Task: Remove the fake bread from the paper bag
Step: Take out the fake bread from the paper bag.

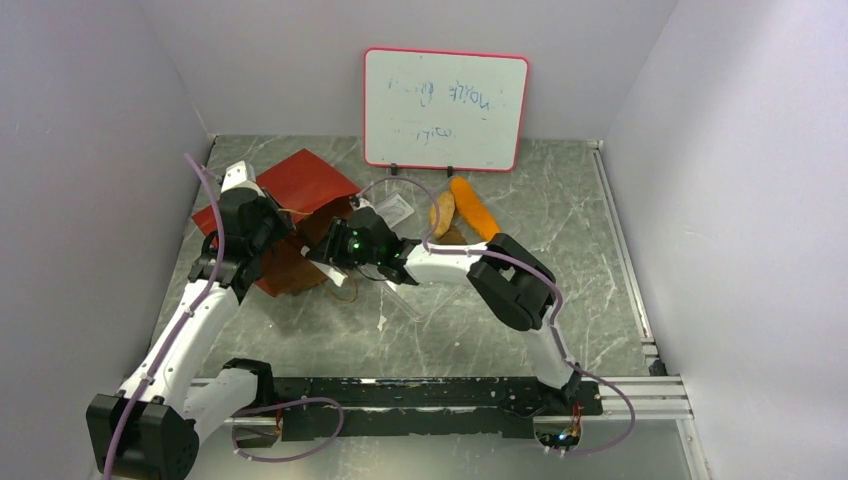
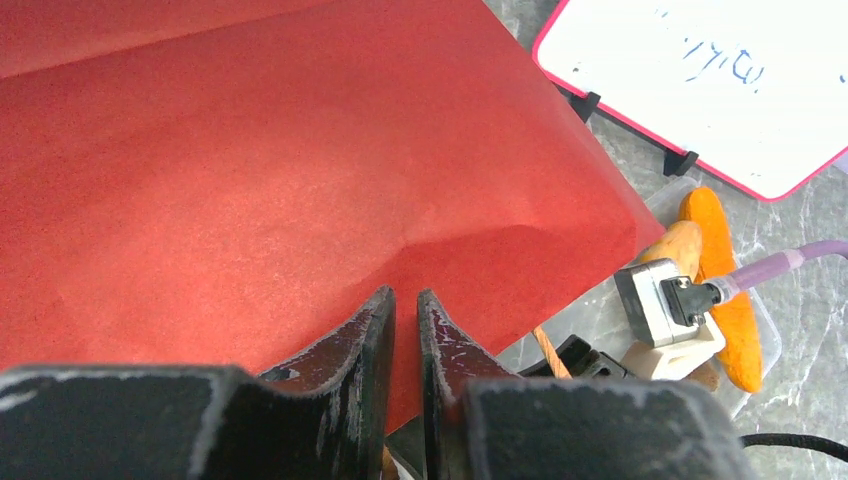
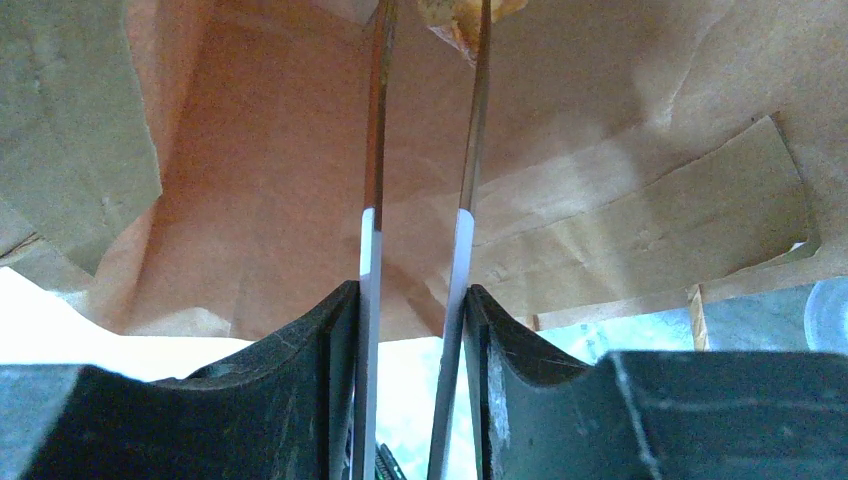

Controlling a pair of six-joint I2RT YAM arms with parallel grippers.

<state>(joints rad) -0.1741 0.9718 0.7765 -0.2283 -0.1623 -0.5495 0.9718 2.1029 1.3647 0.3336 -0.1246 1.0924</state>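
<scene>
So the grey marble table (image 1: 560,300) is the biggest thing here, with a pink-framed whiteboard (image 1: 445,108) propped at the back edge. The paper bag (image 1: 305,185) is lying on its side over on my left part of the table, red outside facing up and the mouth turned toward the middle. My left gripper (image 2: 405,300) sits at the upper edge of the bag's mouth with the fingers nearly pressed together, just a sliver between them, nipping the red paper as far as I can see.

Right of the bag there's a clear plastic tray (image 2: 662,197). The long orange baguette (image 1: 473,208) is in it, with the tan oval roll (image 1: 441,213) just beside it on the left.

My right gripper (image 3: 433,15) is poked into the bag's brown inside, its thin blades a narrow gap apart. A golden crusty slice (image 3: 450,18) sits right at their tips, deep in the bag. It's cut off at the top of the view, so honestly can't tell if I've got it pinched.
</scene>
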